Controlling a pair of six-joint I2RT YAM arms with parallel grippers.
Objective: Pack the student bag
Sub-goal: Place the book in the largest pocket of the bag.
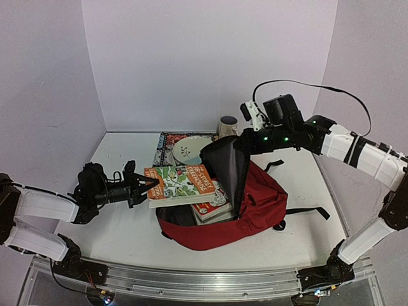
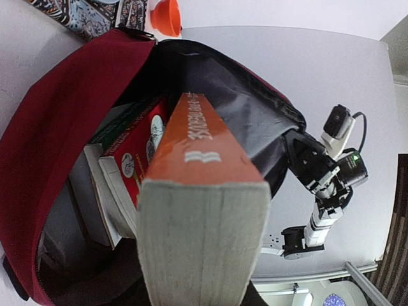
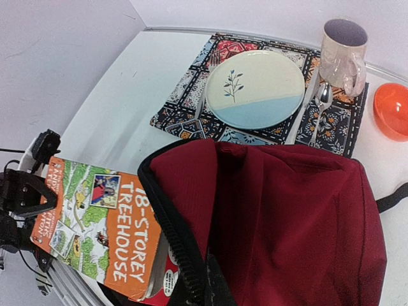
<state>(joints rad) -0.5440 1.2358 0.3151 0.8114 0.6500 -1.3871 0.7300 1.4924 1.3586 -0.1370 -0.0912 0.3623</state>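
Observation:
The dark-red student bag (image 1: 261,204) lies on the table with its mouth open to the left. My right gripper (image 1: 237,143) is shut on the bag's front flap (image 3: 274,217) and holds it lifted. My left gripper (image 1: 148,185) is shut on an orange book (image 1: 182,183), held flat with its far end in the bag's mouth. Two books (image 1: 213,209) lie stacked inside the bag under it. In the left wrist view the orange book's page edge (image 2: 201,242) fills the near view and hides my fingers. The book's cover (image 3: 102,226) reads "78-Storey Treehouse".
Behind the bag lies a patterned placemat (image 3: 191,102) with a white and blue plate (image 3: 255,89), a spoon (image 3: 322,99) and a mug (image 3: 342,54). An orange bowl (image 3: 392,111) stands to the right of the mat. Walls close in on the back and sides.

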